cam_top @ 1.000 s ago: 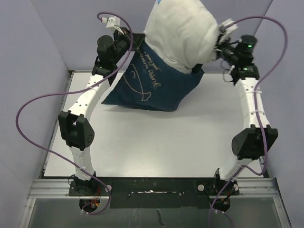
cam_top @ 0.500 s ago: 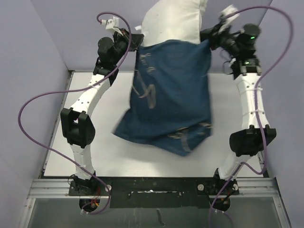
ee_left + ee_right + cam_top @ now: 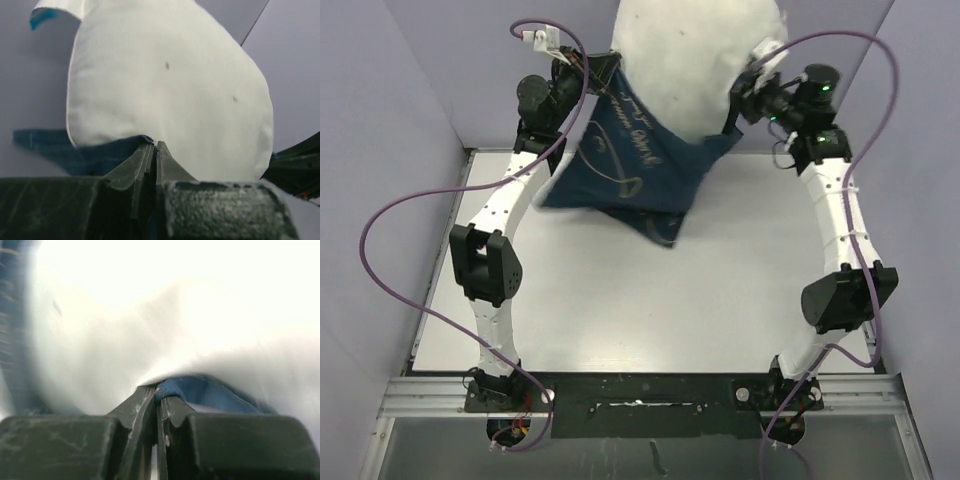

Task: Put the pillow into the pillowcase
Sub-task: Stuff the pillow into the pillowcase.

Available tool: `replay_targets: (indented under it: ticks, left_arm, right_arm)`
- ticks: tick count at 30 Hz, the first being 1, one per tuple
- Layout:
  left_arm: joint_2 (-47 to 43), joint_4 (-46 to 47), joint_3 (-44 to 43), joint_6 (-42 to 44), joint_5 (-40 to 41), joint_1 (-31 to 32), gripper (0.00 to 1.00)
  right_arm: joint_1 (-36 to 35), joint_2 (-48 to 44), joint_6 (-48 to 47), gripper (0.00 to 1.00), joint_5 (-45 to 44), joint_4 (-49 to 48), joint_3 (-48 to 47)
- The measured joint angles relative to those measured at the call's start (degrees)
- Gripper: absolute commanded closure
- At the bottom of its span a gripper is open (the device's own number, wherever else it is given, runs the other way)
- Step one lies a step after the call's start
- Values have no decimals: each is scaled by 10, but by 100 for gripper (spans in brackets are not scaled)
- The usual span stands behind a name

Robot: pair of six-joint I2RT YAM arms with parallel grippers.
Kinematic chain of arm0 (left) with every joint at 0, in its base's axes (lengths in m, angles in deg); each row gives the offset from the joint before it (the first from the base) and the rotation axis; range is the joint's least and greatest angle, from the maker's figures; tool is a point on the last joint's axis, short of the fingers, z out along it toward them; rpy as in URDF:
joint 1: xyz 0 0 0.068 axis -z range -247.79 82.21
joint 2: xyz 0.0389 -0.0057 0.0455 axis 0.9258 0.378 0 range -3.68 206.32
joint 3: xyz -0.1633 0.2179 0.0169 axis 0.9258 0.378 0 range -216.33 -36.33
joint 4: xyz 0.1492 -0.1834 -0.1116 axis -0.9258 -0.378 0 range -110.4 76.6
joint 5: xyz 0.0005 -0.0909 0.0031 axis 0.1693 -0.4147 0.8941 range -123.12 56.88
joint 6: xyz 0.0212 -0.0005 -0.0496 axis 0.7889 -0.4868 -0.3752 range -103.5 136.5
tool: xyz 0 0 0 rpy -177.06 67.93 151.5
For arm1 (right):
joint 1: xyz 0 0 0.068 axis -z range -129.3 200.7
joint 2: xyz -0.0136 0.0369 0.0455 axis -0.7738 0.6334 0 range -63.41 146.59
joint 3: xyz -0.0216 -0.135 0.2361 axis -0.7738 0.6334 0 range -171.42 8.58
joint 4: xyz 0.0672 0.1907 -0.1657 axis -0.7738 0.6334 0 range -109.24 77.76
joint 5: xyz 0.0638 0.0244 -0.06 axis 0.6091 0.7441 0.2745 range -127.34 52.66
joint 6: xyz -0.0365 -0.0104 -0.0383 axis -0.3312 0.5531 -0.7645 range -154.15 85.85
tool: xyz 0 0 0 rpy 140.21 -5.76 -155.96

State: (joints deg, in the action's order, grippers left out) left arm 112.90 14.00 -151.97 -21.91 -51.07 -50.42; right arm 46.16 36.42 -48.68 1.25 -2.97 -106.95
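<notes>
While left fingers [image 3: 137, 162] and right fingers [image 3: 132, 407] each clamp a pillowcase [image 3: 620, 170] edge, it hangs over the table [image 3: 720, 290]'s far side. The pillow [image 3: 685, 70] sits partly inside, most of it bulging out above.

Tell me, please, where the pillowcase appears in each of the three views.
Top external: pillowcase upper middle, hanging under the pillow.
Left wrist: lower left, a blue strip reaching the left gripper.
Right wrist: low centre, a blue fold at the right gripper.
Shared landmark: the white pillow, above it everywhere.
</notes>
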Motion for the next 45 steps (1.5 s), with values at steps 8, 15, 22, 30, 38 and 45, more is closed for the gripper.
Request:
replay_targets:
  ticks: [8, 15, 22, 30, 38, 45]
  left_arm:
    - [25, -6, -11, -6, -31, 13, 100]
    - [27, 35, -12, -16, -34, 5, 100]
    - [27, 65, 0, -27, -47, -2, 100]
    - [27, 78, 2, -34, -69, -2, 100]
    - [22, 123, 49, -36, -63, -9, 100]
    - [29, 110, 21, -45, -71, 4, 100]
  right_arm:
    - [-193, -31, -79, 100, 3, 40, 29]
    - [-146, -104, -127, 100, -41, 6, 106]
    - [-16, 24, -38, 100, -12, -41, -98]
    - [-389, -94, -237, 100, -54, 28, 106]
    - [-93, -109, -197, 100, -25, -32, 128]
    - [-251, -168, -251, 100, -81, -16, 197]
